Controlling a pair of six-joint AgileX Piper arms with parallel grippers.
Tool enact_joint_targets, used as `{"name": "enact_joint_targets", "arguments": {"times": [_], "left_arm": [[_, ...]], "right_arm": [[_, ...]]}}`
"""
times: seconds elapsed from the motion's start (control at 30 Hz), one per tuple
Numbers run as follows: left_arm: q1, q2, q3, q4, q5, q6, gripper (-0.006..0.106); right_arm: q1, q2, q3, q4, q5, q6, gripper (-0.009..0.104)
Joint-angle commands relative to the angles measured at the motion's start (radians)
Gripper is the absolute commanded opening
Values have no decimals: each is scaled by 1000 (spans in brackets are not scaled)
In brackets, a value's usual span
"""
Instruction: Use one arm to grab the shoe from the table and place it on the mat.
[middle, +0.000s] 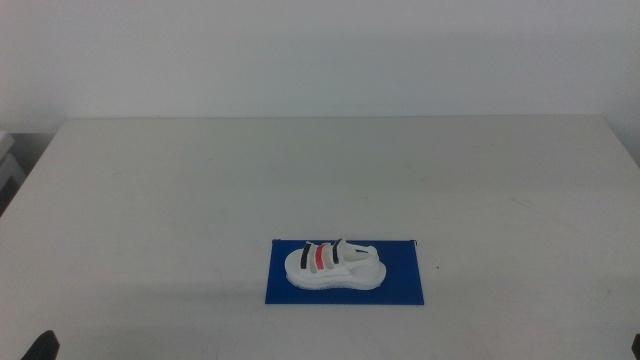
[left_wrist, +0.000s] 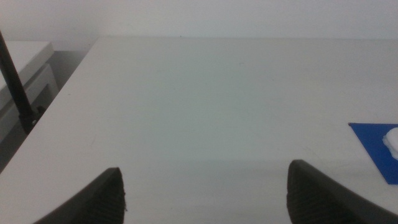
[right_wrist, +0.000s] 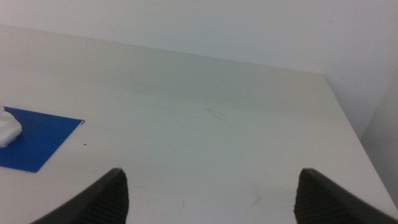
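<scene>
The white shoe with two black straps and one red strap rests on the deep-blue mat near the front middle of the white table. A corner of the mat and a bit of the shoe show in the left wrist view. The mat and the shoe's edge also show in the right wrist view. My left gripper is open and empty, back at the front left, with its tip at the middle view's bottom edge. My right gripper is open and empty, back at the front right.
A thin black pole and a white cabinet stand beyond the table's left edge. The table's right edge lies close to the right gripper. A pale wall runs behind the table.
</scene>
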Motion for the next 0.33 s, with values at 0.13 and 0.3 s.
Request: {"name": "enact_joint_targets", "arguments": {"times": [0.13,0.3], "left_arm": [[34,-14,8,-13,-72,-12,87],[35,-15,8,-13,-72,-12,87]], "right_arm": [[3,4,5,-11,-73,-10,78],[3,4,5,-11,-73,-10,78]]}}
